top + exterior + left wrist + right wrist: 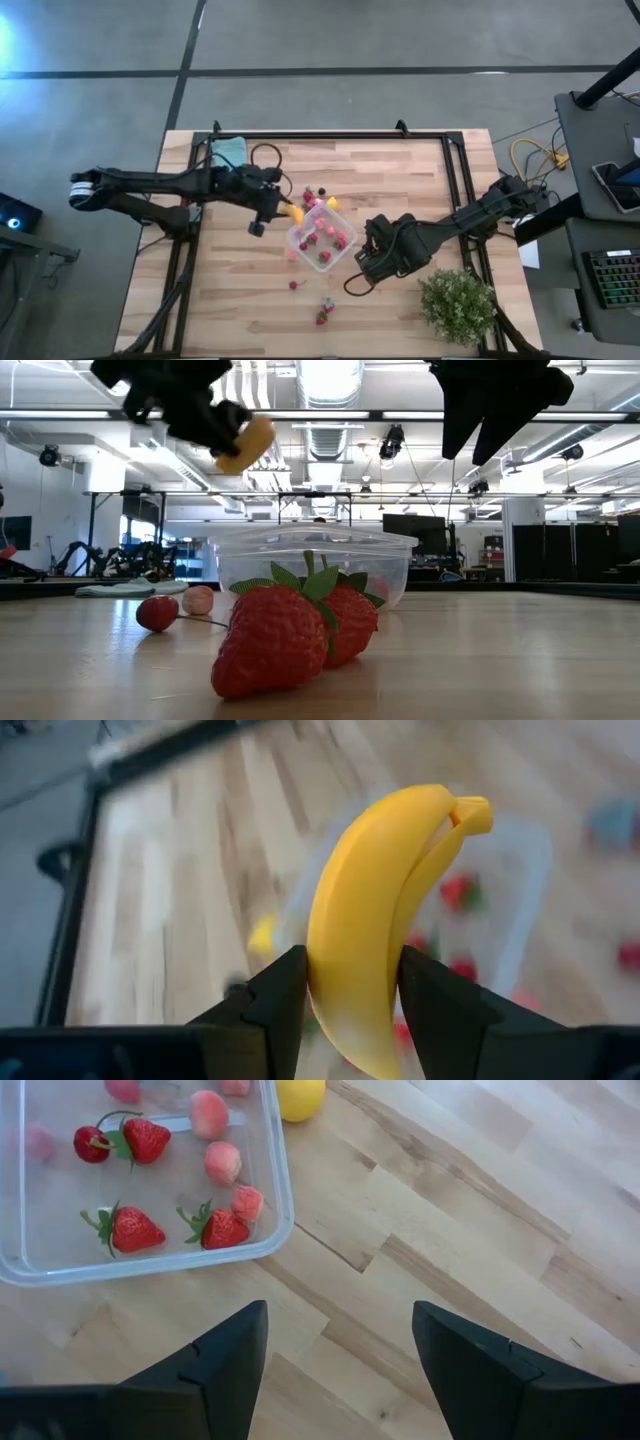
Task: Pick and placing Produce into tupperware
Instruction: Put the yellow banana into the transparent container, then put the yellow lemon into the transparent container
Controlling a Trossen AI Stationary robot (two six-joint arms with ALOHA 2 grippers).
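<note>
**Carrying a banana to the tub**

Looking from the high view, the left gripper (270,212) hangs over the middle of the tabletop, just beside the tub (322,243), with a yellow banana (293,212) in its fingers. The tub already holds several red and pink pieces. A lemon (332,203) and a few small fruits lie just outside the tub's far rim, and two strawberries (324,312) sit near the front edge with a cherry (294,285) between them and the tub. The right gripper (372,262) waits beside the tub's other side, near the plant (459,303) at the front right corner.

Low view: the banana (245,444) is well above the tub's rim (312,544), so the carry looks clear of it.

Left wrist view: both fingers (278,992) pinch the banana (380,910) near its lower end, the tub blurred behind it.

Right wrist view: the fingers (225,1355) stand apart and empty over bare wood, the tub's corner (283,1220) ahead.

My reading is that this is the transport step; next the banana must come over the tub's opening, then be let go. Room is tight between the two arms, open elsewhere.
</note>
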